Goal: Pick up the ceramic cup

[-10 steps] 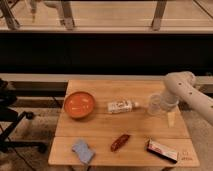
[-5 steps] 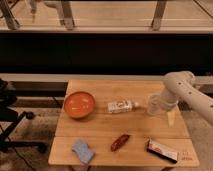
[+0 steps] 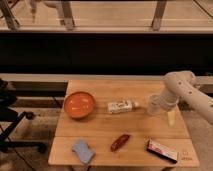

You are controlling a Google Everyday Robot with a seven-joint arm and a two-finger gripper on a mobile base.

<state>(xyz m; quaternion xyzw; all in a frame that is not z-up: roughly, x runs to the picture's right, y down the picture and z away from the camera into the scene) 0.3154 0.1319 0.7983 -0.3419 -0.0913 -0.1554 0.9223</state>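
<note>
The ceramic cup (image 3: 153,104) is a small pale whitish cup standing on the right side of the wooden table (image 3: 100,130). My white arm (image 3: 186,92) comes in from the right and bends down to the cup. My gripper (image 3: 163,109) is at the cup's right side, right against it, well above the table. A pale yellowish part of the gripper (image 3: 171,117) hangs down just right of the cup.
A wide orange bowl (image 3: 79,104) sits at the left. A clear bottle with a white label (image 3: 121,106) lies in the middle. A blue sponge (image 3: 82,150), a red-brown snack (image 3: 120,142) and a red-and-white packet (image 3: 161,150) lie along the front. A black chair (image 3: 12,120) stands at the left.
</note>
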